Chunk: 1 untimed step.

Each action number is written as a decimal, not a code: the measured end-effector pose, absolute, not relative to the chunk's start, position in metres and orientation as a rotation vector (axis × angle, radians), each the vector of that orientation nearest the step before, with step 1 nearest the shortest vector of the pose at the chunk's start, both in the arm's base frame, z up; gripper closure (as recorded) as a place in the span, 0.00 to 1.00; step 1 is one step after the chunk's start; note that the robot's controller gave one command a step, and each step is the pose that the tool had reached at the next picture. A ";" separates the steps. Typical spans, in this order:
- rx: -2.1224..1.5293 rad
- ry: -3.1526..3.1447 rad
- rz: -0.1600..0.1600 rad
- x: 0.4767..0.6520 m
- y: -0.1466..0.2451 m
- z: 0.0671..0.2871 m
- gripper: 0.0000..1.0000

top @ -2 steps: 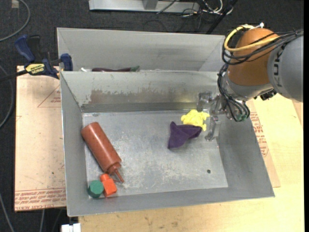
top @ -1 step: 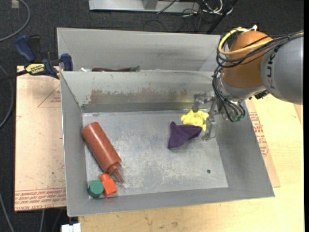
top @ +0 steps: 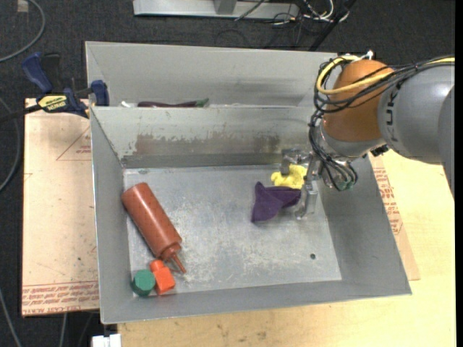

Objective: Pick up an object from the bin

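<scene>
My gripper is down in the right half of the bin, near the back wall. A crumpled purple cloth lies on the bin floor just to its left, and one corner of the cloth reaches up to the gripper. A small yellow thing sits right behind the cloth, against the gripper's left side. I cannot tell whether either of them is gripped.
A red-brown squeeze bottle lies slantwise at the bin's left side, nozzle toward the front. At its tip, in the front left corner, sit a green block and an orange block. The arm with its orange cover comes in from the right.
</scene>
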<state>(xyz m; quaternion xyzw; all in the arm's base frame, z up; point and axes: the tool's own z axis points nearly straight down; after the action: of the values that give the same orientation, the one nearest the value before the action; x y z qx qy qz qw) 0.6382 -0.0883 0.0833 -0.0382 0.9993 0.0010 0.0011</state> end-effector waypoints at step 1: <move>-0.111 3.129 -0.002 0.647 -0.076 0.073 0.00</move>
<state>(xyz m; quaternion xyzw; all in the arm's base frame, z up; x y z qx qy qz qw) 0.6471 -0.0762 0.0733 -0.0355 0.9994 -0.0006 0.0053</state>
